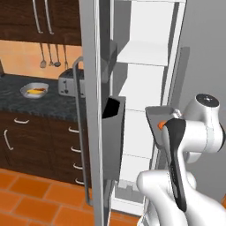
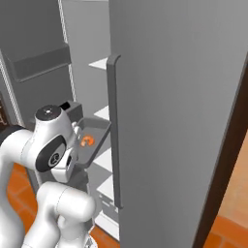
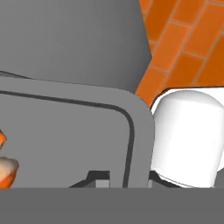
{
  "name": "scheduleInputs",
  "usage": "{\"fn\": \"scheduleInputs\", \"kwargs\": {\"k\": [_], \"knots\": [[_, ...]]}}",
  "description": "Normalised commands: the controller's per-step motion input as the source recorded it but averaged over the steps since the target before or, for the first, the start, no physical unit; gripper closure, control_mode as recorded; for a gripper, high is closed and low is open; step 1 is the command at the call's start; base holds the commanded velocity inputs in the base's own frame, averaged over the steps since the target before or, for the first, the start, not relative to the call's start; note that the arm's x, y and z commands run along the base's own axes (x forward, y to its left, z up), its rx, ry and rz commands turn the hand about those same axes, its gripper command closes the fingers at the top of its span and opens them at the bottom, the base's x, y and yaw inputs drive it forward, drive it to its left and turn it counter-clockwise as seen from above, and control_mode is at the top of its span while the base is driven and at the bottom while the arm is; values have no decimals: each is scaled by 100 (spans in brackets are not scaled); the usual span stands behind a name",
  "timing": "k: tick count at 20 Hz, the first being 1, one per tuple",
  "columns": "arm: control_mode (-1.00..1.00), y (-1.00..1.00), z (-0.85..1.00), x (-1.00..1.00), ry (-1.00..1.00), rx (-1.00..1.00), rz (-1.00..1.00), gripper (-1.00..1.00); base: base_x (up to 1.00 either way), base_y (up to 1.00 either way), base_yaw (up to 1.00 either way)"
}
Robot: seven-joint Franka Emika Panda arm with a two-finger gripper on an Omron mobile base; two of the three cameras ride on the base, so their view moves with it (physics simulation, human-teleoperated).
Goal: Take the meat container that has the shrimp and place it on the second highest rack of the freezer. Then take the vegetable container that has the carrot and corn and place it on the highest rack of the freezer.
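While the arm reaches toward the open freezer, the gripper sits at the near rim of the meat container and carries it off the floor, though the fingertips themselves are hidden behind the wrist and the tray's edge, so I cannot tell how wide the jaws stand. That container is a small grey rectangular tray with a raised lip, seen tilted in the right base view, and the shrimp, a tiny curled orange-red piece, lies inside it. From the hand camera the tray's rounded corner fills the middle, with the shrimp at about 9 o'clock near the frame's edge. Relative to the wrist, the tray extends toward 2 o'clock in the right base view, in front of the white shelves. On the dark counter at 9 o'clock in the left base view rests a pale dish with orange and yellow food, beside a toaster.
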Motion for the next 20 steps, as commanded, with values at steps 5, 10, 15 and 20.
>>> {"fn": "scheduleInputs", "kwargs": {"k": [5,10,15,20], "knots": [[100,0,0,0,0,0,0,100,30,16,12],[100,0,0,0,0,0,0,100,-29,2,12],[100,0,0,0,0,0,0,100,-16,0,20],[100,0,0,0,0,0,0,100,-1,0,26]]}}
